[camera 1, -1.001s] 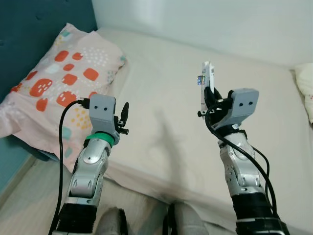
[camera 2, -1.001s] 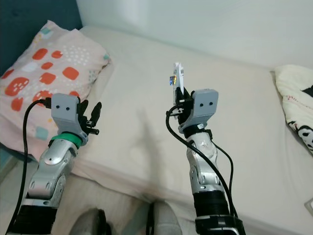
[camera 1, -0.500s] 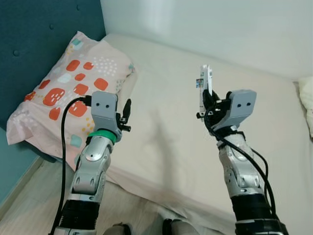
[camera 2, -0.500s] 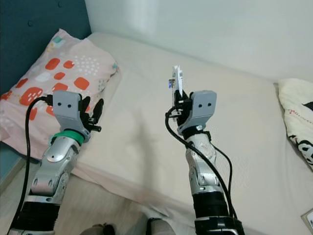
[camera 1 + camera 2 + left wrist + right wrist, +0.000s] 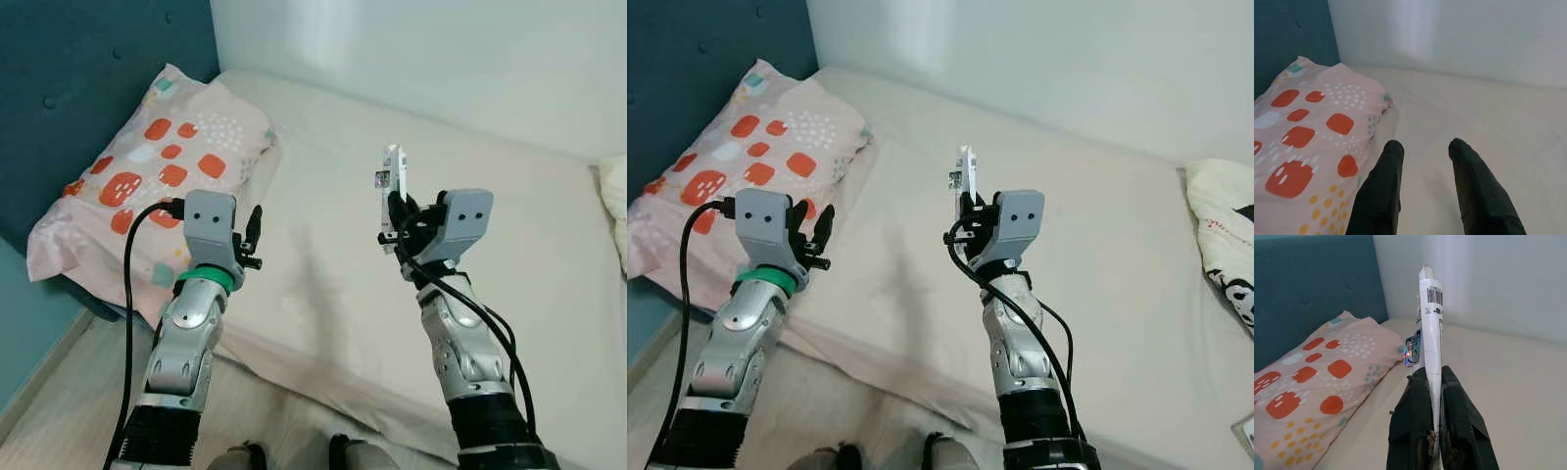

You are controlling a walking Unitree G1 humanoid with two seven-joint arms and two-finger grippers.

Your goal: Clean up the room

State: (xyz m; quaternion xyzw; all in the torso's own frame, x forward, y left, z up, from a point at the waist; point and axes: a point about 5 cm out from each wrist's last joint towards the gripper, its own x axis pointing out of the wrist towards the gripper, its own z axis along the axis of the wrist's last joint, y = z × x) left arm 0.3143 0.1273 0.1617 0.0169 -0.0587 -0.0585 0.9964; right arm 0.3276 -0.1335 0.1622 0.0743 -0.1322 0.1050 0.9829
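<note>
I am holding both arms raised over the near edge of the bed [image 5: 333, 245]. The right gripper [image 5: 969, 217] is clamping a flat white packet [image 5: 391, 182], upright, with a barcode near its top and a small coloured sticker on one face. The packet is standing in the air above the bed's middle, well apart from the pillow [image 5: 147, 176]. The left gripper [image 5: 1425, 161] is hovering just beside the pillow's near corner, its fingers [image 5: 1383, 181] apart and gripping nothing. The pillow is lying at the bed's head end, against the teal headboard [image 5: 88, 78]. A cream cloth [image 5: 1225, 235] is lying at the bed's opposite end.
</note>
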